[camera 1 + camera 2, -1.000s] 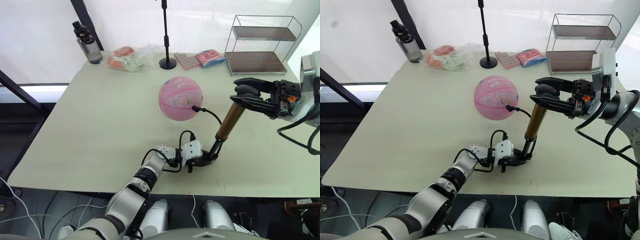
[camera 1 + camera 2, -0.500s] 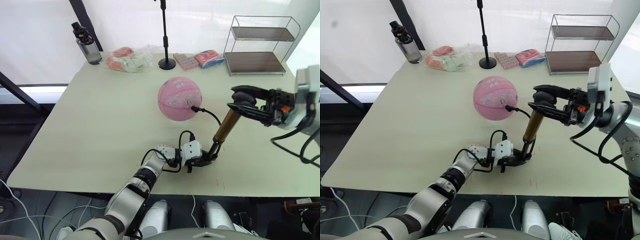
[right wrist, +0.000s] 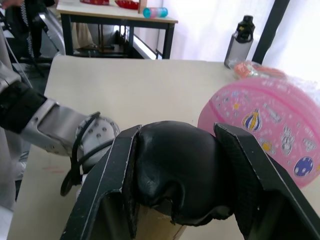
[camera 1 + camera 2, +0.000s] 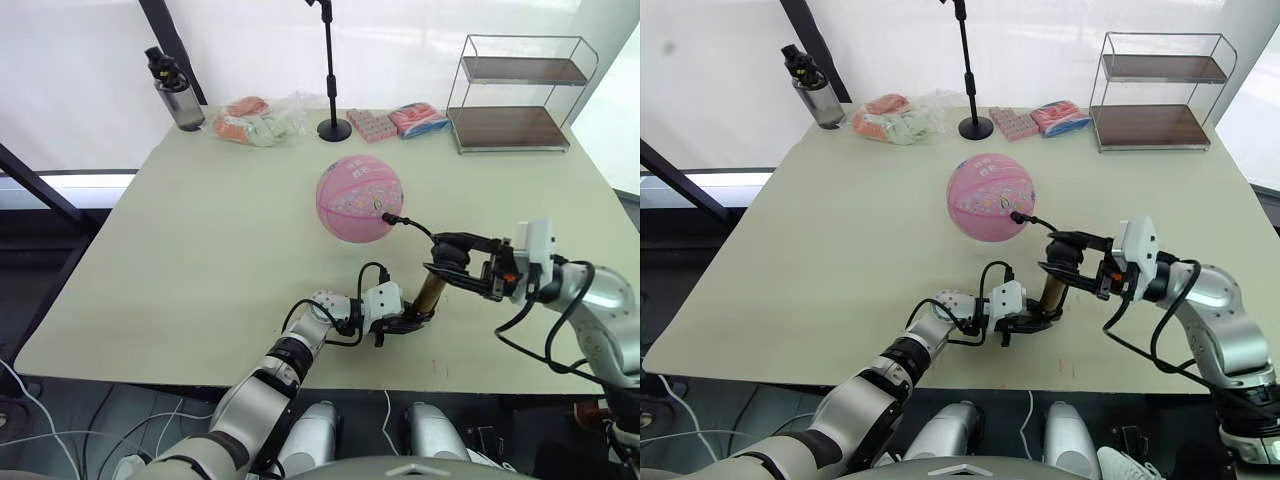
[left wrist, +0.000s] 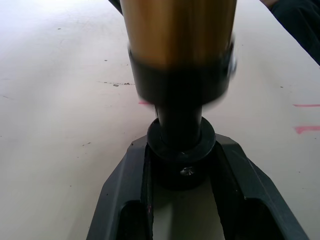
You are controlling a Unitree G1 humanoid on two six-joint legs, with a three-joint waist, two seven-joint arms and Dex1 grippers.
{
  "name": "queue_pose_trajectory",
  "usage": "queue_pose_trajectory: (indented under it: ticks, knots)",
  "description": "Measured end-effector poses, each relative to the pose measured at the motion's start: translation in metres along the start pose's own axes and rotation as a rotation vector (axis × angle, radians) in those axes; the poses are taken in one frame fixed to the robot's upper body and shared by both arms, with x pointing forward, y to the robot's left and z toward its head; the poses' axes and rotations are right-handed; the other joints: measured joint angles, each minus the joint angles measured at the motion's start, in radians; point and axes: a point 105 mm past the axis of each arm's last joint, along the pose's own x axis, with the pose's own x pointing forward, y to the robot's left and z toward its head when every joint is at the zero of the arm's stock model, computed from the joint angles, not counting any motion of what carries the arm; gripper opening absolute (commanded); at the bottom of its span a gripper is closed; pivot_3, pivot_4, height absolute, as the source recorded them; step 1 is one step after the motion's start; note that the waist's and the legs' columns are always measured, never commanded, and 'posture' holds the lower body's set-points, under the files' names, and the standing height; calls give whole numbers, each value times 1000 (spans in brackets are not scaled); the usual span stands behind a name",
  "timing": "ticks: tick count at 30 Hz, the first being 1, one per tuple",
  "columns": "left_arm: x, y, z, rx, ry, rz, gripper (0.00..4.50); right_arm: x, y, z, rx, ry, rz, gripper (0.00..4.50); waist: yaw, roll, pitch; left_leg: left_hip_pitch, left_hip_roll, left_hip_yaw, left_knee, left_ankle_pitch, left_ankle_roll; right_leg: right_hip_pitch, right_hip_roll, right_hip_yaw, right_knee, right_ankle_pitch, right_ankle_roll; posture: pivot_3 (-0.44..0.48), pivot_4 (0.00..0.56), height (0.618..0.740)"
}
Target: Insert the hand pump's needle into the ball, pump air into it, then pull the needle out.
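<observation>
The pink ball (image 4: 360, 198) rests mid-table, and the needle (image 4: 392, 217) is stuck into its near right side. A thin black hose (image 4: 420, 231) runs from the needle toward the hand pump (image 4: 431, 291), which stands tilted near the table's front. My left gripper (image 4: 411, 317) is shut on the pump's black base (image 5: 181, 150), one finger (image 5: 125, 200) on each side. My right gripper (image 4: 447, 265) is shut on the black T-handle (image 3: 175, 170), which sits low against the short stretch of gold barrel (image 5: 180, 35). The ball (image 3: 270, 130) lies just beyond the handle.
Along the table's far edge stand a dark bottle (image 4: 172, 90), a black stand (image 4: 334, 126), bagged packets (image 4: 258, 117), pink wrapped packets (image 4: 420, 117) and a wire shelf rack (image 4: 520, 92). The front edge (image 4: 330, 382) runs close below the pump.
My right gripper has come down and toward the left with the T-handle, pushing it into the barrel. The left gripper, pump base, ball and needle have stayed in place.
</observation>
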Motion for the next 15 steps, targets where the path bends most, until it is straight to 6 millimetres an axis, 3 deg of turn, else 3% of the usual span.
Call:
queue_pose_trajectory:
  ticks: [2, 8, 15]
  knots:
    - [0, 0, 0, 0, 1, 1, 1069, 1, 3, -9, -19, 25, 5, 1823, 0, 0, 0, 0, 0, 0, 0, 0, 0, 0, 0, 0, 0, 0, 0, 0, 150, 740]
    - [0, 1, -2, -6, 6, 10, 1069, 2, 4, -10, -43, 28, -1, 1823, 0, 0, -1, 9, 0, 0, -1, 0, 0, 8, 0, 0, 0, 0, 0, 0, 150, 740]
    - [2, 0, 0, -5, -3, 10, 1069, -2, -10, 0, 68, 53, -30, 1823, 3, 0, 0, 11, 0, 0, -2, 0, 0, 11, 0, 0, -2, 0, 0, 0, 150, 740]
